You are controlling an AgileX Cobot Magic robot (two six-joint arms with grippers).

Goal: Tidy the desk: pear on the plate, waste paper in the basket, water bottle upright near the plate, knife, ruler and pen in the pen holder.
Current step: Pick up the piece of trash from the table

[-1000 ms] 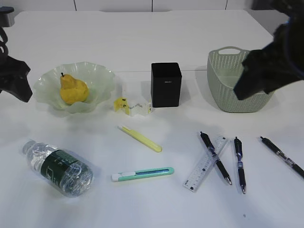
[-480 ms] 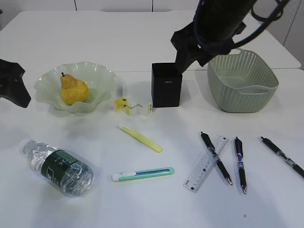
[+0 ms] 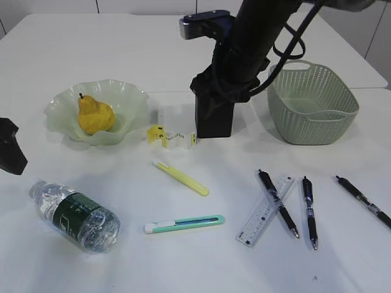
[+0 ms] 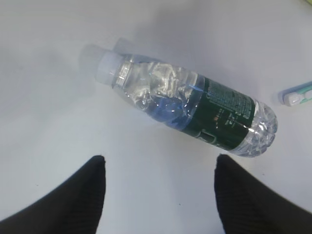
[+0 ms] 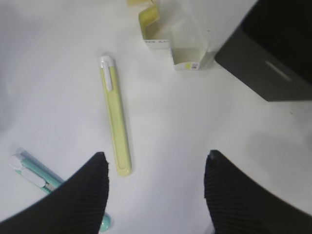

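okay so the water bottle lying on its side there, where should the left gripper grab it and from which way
Probably across the labelled middle of the water bottle, coming straight down. It lies flat on the desk, so only its top and sides are free, and the dark green band looks less crumpled than the clear part near the cap. The left gripper hovers open nearby, jaws wide enough to straddle it.

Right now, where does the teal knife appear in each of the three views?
Exterior view: the teal knife lies near the bottom centre, right of the bottle.
Left wrist view: only its white end shows at the right edge, right of the bottle.
Right wrist view: it sits at the bottom left, partly behind a gripper finger.
Shared landmark: the yellow knife in the exterior and right wrist views.
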